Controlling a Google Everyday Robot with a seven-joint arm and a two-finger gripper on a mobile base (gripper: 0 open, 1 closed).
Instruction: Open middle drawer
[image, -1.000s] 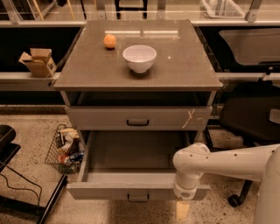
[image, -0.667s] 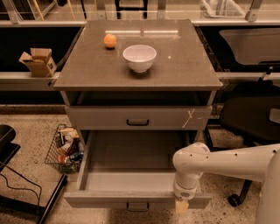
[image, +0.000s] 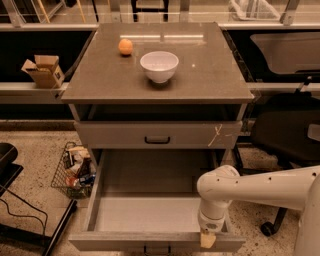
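The middle drawer (image: 150, 212) is pulled far out toward the camera, and its grey inside is bare. Its front panel (image: 115, 243) runs along the bottom edge of the view. The small black handle (image: 157, 249) is partly cut off there. My gripper (image: 207, 239) hangs from the white arm (image: 260, 187) that reaches in from the right. It sits at the top edge of the drawer front, right of the handle. The taller drawer front above (image: 157, 135), with a whitish scratch, is closed.
A white bowl (image: 159, 66) and an orange (image: 125, 46) sit on the cabinet top (image: 210, 75). A wire basket of items (image: 75, 170) stands left of the drawer. A cardboard box (image: 44, 70) is on the left shelf. A black chair (image: 285, 135) stands to the right.
The middle drawer has slid further out toward the camera. My gripper has stayed at the drawer front.
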